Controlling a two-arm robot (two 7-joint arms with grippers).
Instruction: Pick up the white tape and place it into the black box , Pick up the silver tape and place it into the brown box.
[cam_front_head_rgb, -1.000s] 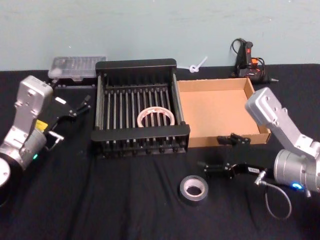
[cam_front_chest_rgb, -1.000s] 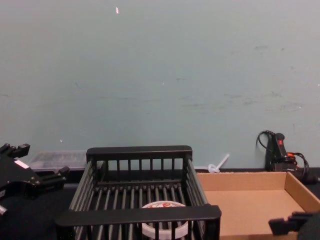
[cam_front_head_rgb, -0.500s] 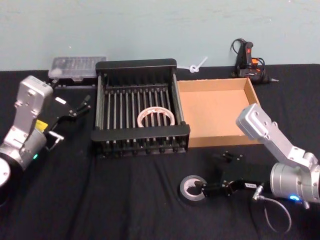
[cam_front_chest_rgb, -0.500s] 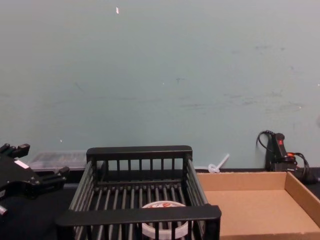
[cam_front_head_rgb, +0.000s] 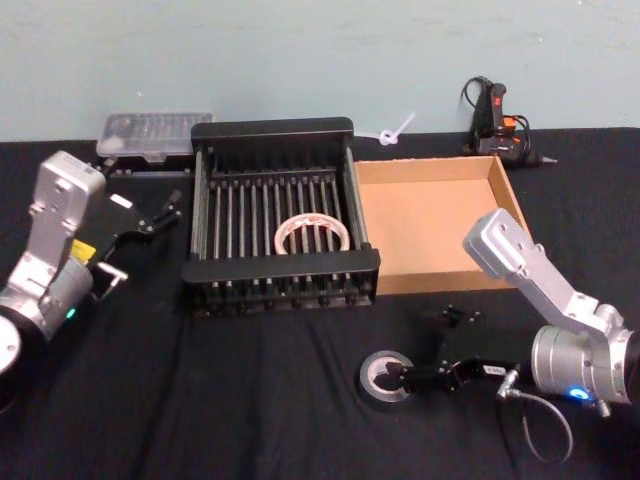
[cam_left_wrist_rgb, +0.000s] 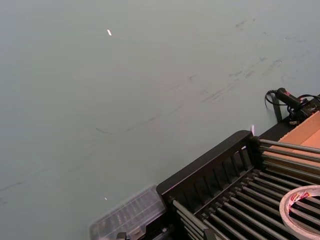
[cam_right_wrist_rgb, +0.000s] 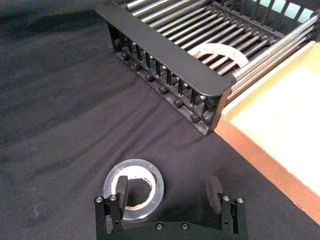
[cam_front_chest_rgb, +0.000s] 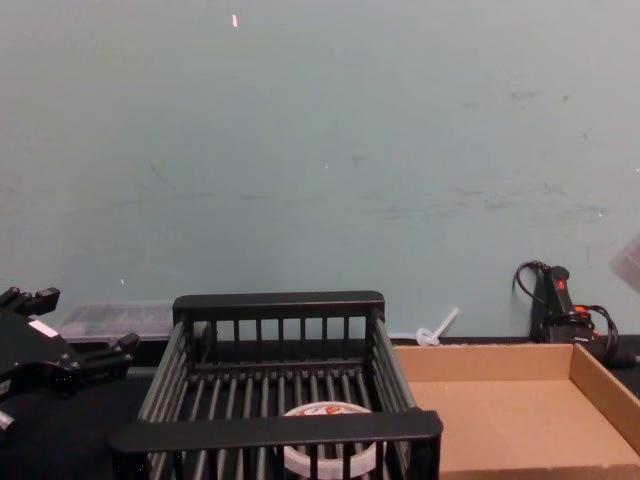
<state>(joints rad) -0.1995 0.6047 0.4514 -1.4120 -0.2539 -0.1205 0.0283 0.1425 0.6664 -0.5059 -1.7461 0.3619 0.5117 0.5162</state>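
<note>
The white tape (cam_front_head_rgb: 311, 233) lies flat on the slatted floor of the black box (cam_front_head_rgb: 272, 128), as the chest view (cam_front_chest_rgb: 325, 452) and right wrist view (cam_right_wrist_rgb: 218, 54) also show. On the black cloth in front lies the silver tape (cam_front_head_rgb: 385, 375), a dark grey roll (cam_right_wrist_rgb: 133, 189). My right gripper (cam_front_head_rgb: 425, 348) is open and low at the roll. One of its fingers (cam_right_wrist_rgb: 121, 192) is over the roll's hole, while the other stands outside, away from the roll. The brown box (cam_front_head_rgb: 430, 220) is beside the crate. My left gripper (cam_front_head_rgb: 155, 213) is open, parked left of the crate.
A clear plastic case (cam_front_head_rgb: 153, 132) lies behind the crate's left corner. A glue gun (cam_front_head_rgb: 495, 120) with its cable stands behind the brown box, and a small white piece (cam_front_head_rgb: 393, 132) lies near it. Black cloth covers the table, and a teal wall is behind.
My right gripper has come down from the cardboard box's front wall to the silver tape, and one finger is now over the roll. The left arm has not moved.
</note>
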